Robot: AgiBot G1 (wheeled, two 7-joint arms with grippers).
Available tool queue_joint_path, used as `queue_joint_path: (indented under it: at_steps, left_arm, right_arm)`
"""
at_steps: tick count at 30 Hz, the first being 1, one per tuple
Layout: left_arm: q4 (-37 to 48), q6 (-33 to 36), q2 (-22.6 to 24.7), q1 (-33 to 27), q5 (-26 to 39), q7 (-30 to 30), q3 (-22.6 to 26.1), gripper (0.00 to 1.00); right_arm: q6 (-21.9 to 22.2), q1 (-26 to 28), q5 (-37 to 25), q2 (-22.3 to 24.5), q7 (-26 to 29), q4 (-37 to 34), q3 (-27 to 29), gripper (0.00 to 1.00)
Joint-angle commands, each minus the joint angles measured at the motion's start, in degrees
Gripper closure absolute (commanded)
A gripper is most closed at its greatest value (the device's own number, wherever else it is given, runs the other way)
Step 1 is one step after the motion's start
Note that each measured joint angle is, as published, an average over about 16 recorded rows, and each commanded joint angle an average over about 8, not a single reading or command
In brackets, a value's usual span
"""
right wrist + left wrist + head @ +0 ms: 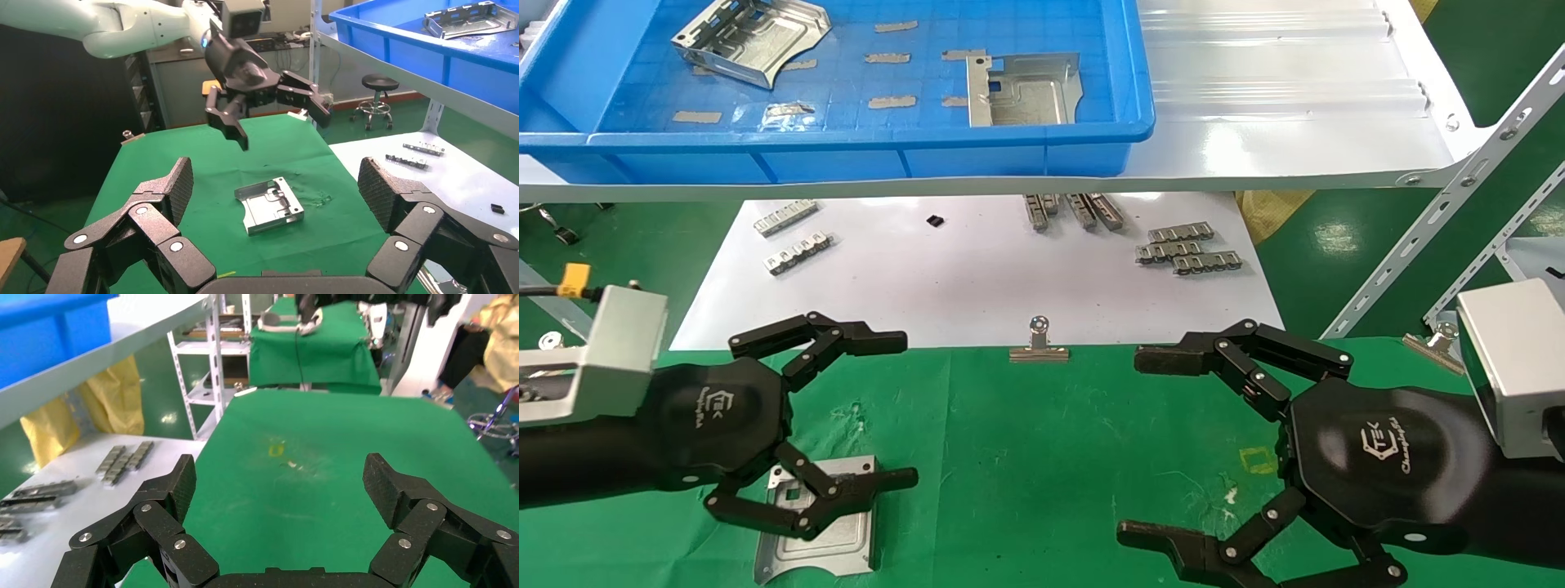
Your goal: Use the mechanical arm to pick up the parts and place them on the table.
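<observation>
Lifting straight up, clear of the plate, looks like the best move now. One silver part (825, 523) lies flat on the green table (1042, 457), near the left side. Above it hangs the left gripper (910, 408), spread wide, holding nothing. On the right hovers the right gripper (1132, 445), wide and empty too. Two more parts wait in the blue bin (568, 57), far back.

Shiny stamped sheet-metal part (823, 523); wrinkled green cloth table (1026, 457); glossy blue plastic bin (928, 155).

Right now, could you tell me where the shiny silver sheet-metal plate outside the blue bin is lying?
In the head view the silver plate lies flat on the green cloth table, near-left, directly beneath the open left hand.
</observation>
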Motion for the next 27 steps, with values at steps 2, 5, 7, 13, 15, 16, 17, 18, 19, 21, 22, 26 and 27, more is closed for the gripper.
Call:
queue_joint_path:
  at_steps: [2,5,7,13,15,16,17,18,19,21,22,26,27]
  left_arm:
    - [-2.96,-0.31,-0.64,1.75,-0.48,-2.41,-2.18,0.0]
    - [-5.91,-0.62,-1.28,3.5,-0.97,-4.81,-4.35,0.0]
    - [-7.87,-0.82,-1.7,4.66,-1.29,-6.39,-5.79,0.0]
    - [-13.72,-1.43,-2.97,8.13,-2.25,-11.15,-10.09,0.0]
    - [-15.36,-1.6,-3.32,9.1,-2.51,-12.5,-11.3,0.0]
    - [-16.16,-1.66,-3.49,9.58,-2.65,-13.11,-11.89,0.0]
    - [-16.88,-1.72,-3.64,9.99,-2.77,-13.61,-12.42,0.0]
    - [-17.49,-1.78,-3.77,10.35,-2.87,-14.02,-12.86,0.0]
    - [-17.94,-1.82,-3.86,10.62,-2.95,-14.3,-13.2,0.0]
    - [-18.49,-1.88,-3.99,10.95,-3.06,-14.58,-13.62,0.0]
    - [-18.74,-1.9,-4.05,11.1,-3.12,-14.71,-13.8,0.0]
    - [-18.58,-1.94,-4.05,11.06,-3.15,-14.5,-13.71,0.0]
    - [-18.51,-1.94,-4.05,11.02,-3.15,-14.46,-13.66,0.0]
  right_arm:
    - [0.0,0.0,0.0,0.0,0.0,0.0,0.0,0.0]
    - [0.0,0.0,0.0,0.0,0.0,0.0,0.0,0.0]
    - [0.0,0.0,0.0,0.0,0.0,0.0,-0.01,0.0]
    - [0.0,0.0,0.01,0.0,-0.01,0.0,-0.01,0.0]
    - [0.01,0.0,0.01,0.01,-0.01,0.0,-0.01,0.0]
    - [0.01,0.0,0.01,0.01,-0.01,0.0,-0.01,0.0]
    - [0.01,0.0,0.01,0.01,-0.01,-0.01,-0.01,0.0]
    - [0.01,0.0,0.01,0.01,-0.01,-0.01,-0.01,0.0]
    - [0.02,-0.01,0.01,0.01,-0.01,-0.01,-0.01,0.0]
    - [0.02,-0.01,0.01,0.01,-0.01,-0.01,-0.01,0.0]
    - [0.02,-0.01,0.02,0.01,-0.01,-0.02,-0.01,0.0]
    - [0.02,-0.01,0.02,0.01,-0.01,-0.02,-0.01,0.0]
    - [0.02,-0.01,0.02,0.01,-0.01,-0.02,-0.01,0.0]
